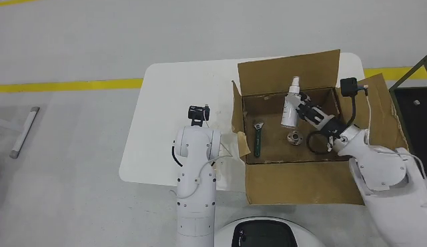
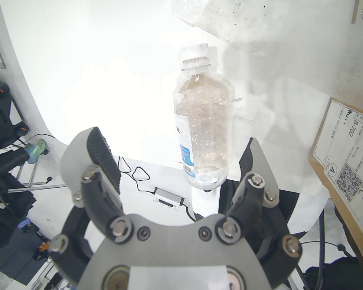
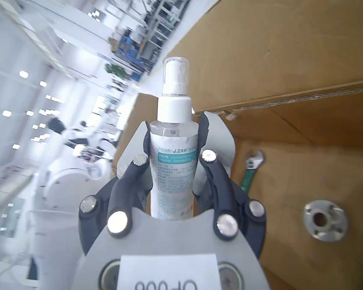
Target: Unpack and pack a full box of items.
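White spray bottle with a clear cap [image 1: 291,103] was clamped by its body in the right gripper [image 1: 308,108], lying tilted above the inside of the open brown cardboard box [image 1: 288,72], nozzle toward the far wall. It was clear of the box floor, as far as the right wrist view showed.

Left on the box floor: green-handled adjustable wrench [image 1: 257,139] and a round metal flange [image 1: 293,137], well apart from each other.

Out of the box: a clear plastic water bottle [image 2: 202,128] lying on the white table [image 1: 180,100], beyond the left gripper [image 2: 174,140], whose jaws were spread wide and touching nothing. A crumpled clear plastic piece [image 2: 211,10] lay farther along.

Judgement: probably mid-unpack, with one bottle out, the spray bottle in hand, and two items left inside. The repack was not started. Direction can't be confirmed from this alone.

Clearance: the far flap stood just behind the spray nozzle. The side flap toward the table was a lip to clear on the way out. Open tabletop lay beyond the left arm, on the side away from the box. The water bottle's base looked close to the table edge, so there was a roll-off risk if it got nudged.
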